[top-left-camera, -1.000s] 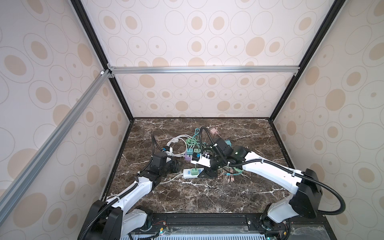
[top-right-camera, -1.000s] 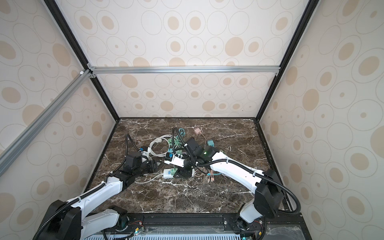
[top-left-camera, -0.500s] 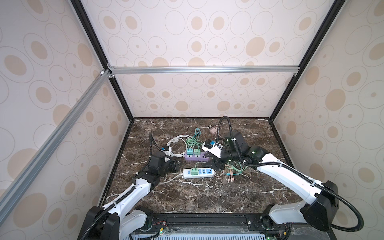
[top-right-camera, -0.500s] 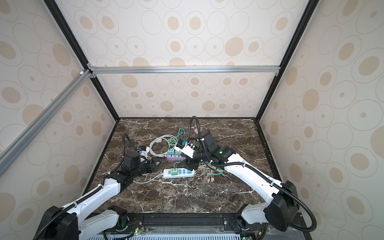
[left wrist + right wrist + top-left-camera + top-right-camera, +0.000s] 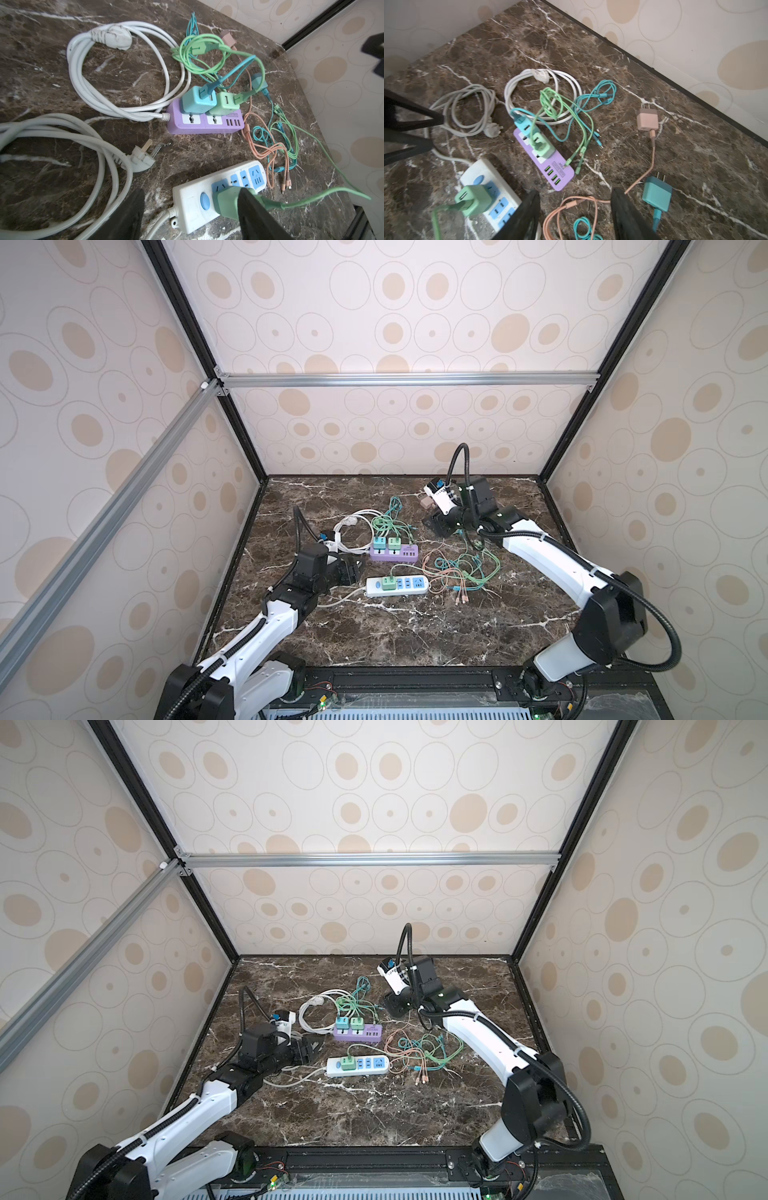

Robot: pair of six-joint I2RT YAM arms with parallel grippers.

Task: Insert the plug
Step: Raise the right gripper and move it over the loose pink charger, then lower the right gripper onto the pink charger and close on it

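Note:
A white power strip lies at the table's middle front. A light green plug sits in the strip's socket beside the blue switch, its green cable trailing off. My left gripper is at the strip's switch end, open. In the left wrist view one finger overlaps the plug's cable end and the other stands clear of the strip. My right gripper hangs open and empty at the back right, above pink and teal cable loops.
A purple strip carries a teal and a green charger. Loose pink and teal chargers lie near the back right. White cord coils and a loose white plug lie left; tangled cables right.
My right arm has pulled away from the white strip toward the back right. My left gripper's jaws have spread wider beside the strip. The green plug stays in its socket.

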